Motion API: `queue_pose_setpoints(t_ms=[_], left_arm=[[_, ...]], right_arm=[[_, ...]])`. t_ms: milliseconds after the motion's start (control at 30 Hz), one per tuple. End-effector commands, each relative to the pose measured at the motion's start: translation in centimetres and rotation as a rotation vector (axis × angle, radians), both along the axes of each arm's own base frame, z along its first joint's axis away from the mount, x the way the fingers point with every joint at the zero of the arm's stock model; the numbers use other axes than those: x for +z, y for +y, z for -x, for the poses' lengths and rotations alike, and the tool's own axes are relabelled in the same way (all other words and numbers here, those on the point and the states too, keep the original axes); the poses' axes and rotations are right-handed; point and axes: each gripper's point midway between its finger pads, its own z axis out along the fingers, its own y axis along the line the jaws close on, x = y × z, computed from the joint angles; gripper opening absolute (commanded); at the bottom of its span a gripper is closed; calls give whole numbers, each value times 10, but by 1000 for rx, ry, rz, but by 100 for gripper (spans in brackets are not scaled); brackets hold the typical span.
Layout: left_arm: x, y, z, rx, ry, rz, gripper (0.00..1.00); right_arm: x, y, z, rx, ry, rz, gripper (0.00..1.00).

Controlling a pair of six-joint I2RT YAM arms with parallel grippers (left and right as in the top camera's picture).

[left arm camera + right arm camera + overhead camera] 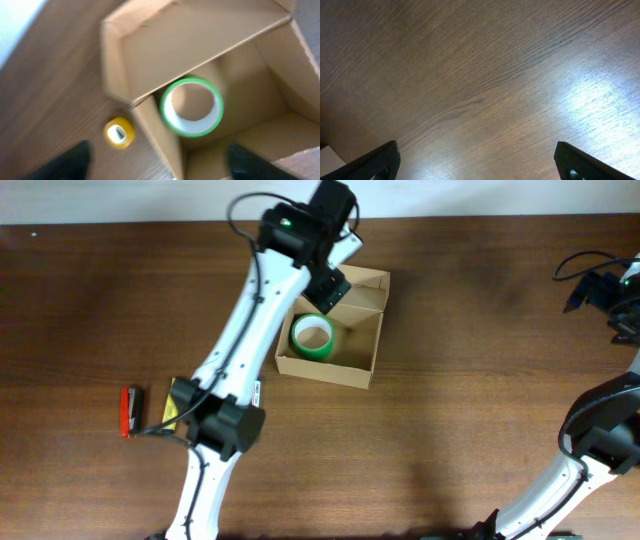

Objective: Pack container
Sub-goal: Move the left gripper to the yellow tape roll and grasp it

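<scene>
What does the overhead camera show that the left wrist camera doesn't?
Overhead only: the red and black item lying on the table at the left, and the right arm. Left wrist only: the yellow roll beside the box. Both: the cardboard box with the green tape roll lying inside it.

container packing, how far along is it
Done: the green tape roll lies inside the container. In hand: nothing; the left gripper hangs open above it, and the right gripper is open over the table. Probably left: a yellow roll beside the container, a red and black item and a yellow and black item out on the table, then closing the container.
</scene>
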Motion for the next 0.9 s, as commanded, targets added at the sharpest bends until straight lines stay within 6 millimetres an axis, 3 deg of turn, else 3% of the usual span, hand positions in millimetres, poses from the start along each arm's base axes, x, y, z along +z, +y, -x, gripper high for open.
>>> queue_pose_setpoints(t_ms=[0, 67, 133, 167, 200, 233, 267, 367, 533, 600, 633, 867], left_arm=[[83, 62, 8, 162, -173, 22, 100], [104, 117, 18, 274, -205, 13, 100], [100, 170, 33, 387, -172, -5, 100], [82, 203, 47, 483, -96, -27, 100], [60, 221, 56, 530, -3, -10, 100], [33, 225, 57, 526, 89, 83, 100], [10, 223, 56, 490, 151, 156, 100], [-50, 226, 54, 476, 229, 133, 100], [-129, 188, 48, 354, 399, 99, 93], [-144, 181, 46, 298, 416, 84, 90], [-150, 174, 42, 254, 411, 77, 83], [-162, 152, 25, 88, 347, 33, 83]], right_arm=[[16, 1, 2, 6, -36, 17, 99], [16, 1, 2, 6, -36, 17, 99], [16, 1, 2, 6, -36, 17, 99], [16, 1, 2, 6, -36, 17, 99], [16, 1, 2, 6, -36, 17, 99], [16, 1, 2, 6, -36, 17, 99], [16, 1, 2, 6, -36, 17, 99], [16, 1, 2, 6, -36, 17, 99], [16, 1, 2, 6, -36, 17, 99], [16, 1, 2, 6, -36, 17, 99], [16, 1, 2, 6, -36, 17, 99], [16, 1, 2, 6, -36, 17, 99]])
